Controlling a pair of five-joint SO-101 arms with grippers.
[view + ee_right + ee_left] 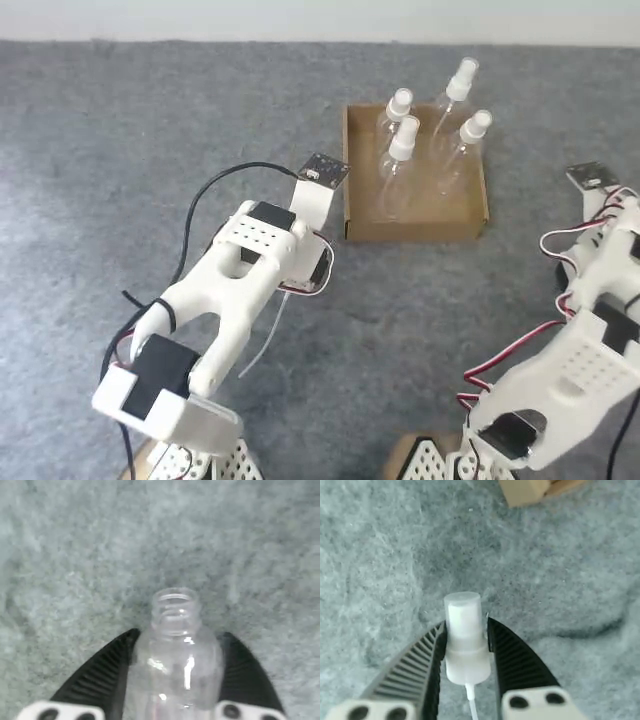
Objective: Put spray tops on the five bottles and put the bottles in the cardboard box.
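Note:
My left gripper (465, 630) is shut on a white spray top (464, 612), whose thin dip tube (471, 702) runs back toward the wrist. In the high view the left arm (250, 270) sits just left of the cardboard box (415, 228), with the tube (268, 335) hanging below it. A clear bottle (176, 612) with an open, uncapped neck is between the black fingers of my right gripper (179, 640), which is closing on it. The right arm (590, 330) stands at the table's right edge. Several clear bottles (400, 165) with white spray tops lie inside the box.
Grey carpet (150, 130) covers the table. A corner of the cardboard box (530, 490) shows ahead of the left gripper. Cables loop around both arms. Open carpet lies between the two arms, in front of the box.

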